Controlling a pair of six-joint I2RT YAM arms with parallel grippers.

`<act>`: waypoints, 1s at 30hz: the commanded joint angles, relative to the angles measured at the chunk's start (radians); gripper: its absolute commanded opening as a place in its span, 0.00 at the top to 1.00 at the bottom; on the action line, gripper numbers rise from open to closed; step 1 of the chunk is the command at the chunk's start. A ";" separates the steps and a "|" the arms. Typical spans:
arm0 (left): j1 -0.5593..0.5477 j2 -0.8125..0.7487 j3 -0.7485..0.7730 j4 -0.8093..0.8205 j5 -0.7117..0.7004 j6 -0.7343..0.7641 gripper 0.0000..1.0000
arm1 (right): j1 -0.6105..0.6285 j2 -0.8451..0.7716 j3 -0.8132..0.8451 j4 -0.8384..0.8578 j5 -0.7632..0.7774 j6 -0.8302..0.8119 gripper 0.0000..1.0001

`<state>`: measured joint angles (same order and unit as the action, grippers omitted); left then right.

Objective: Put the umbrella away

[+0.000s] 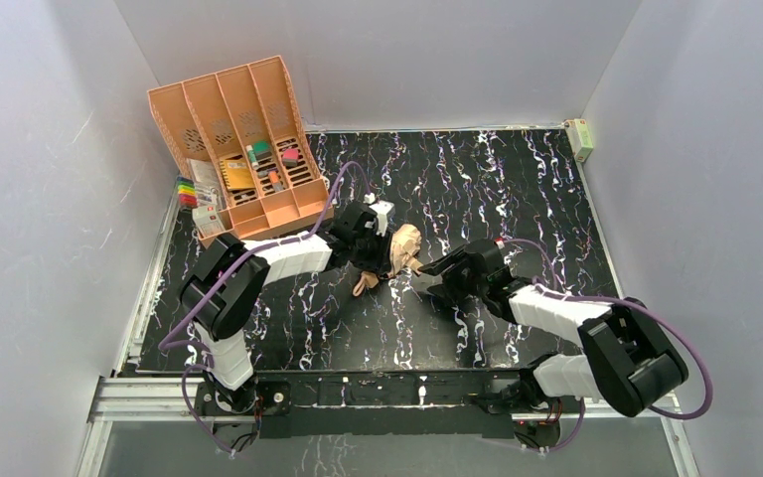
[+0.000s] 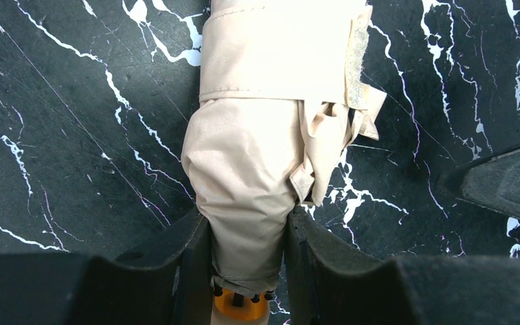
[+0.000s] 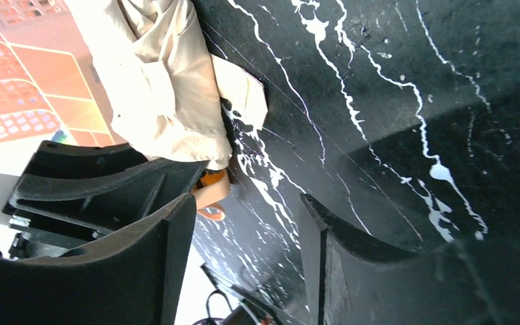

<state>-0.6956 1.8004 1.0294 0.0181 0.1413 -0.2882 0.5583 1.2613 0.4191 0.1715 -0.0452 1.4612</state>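
Observation:
The umbrella (image 1: 403,245) is a pale peach-beige folded bundle lying mid-table, its small tan wrist loop (image 1: 365,283) trailing toward me. My left gripper (image 1: 381,260) is shut on it: in the left wrist view both black fingers press the fabric of the umbrella (image 2: 257,156) just above an orange ring (image 2: 242,305) at the handle end, with the gripper (image 2: 247,220) centred on it. The fabric strap (image 2: 277,54) wraps the bundle further up. My right gripper (image 1: 425,266) stands open just right of the umbrella (image 3: 162,88), and nothing lies between the fingers of that gripper (image 3: 247,203).
The orange-peach slotted organizer (image 1: 243,139) stands at the back left, holding small items, with coloured markers (image 1: 187,191) beside it. A small box (image 1: 581,137) sits at the back right corner. Grey walls enclose the black marbled table (image 1: 517,189).

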 commanded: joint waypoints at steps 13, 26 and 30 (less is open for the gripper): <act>-0.029 0.065 -0.039 -0.190 -0.128 -0.001 1.00 | 0.041 0.155 -0.039 0.287 0.083 0.248 0.49; -0.040 0.077 -0.029 -0.205 -0.169 0.010 1.00 | 0.057 0.328 -0.055 0.413 0.144 0.324 0.57; -0.041 0.079 -0.028 -0.208 -0.172 0.013 1.00 | 0.056 0.326 -0.038 0.335 0.189 0.313 0.57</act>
<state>-0.7353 1.8015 1.0428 -0.0051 0.0559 -0.2909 0.6117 1.5665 0.3706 0.6075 0.0467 1.7813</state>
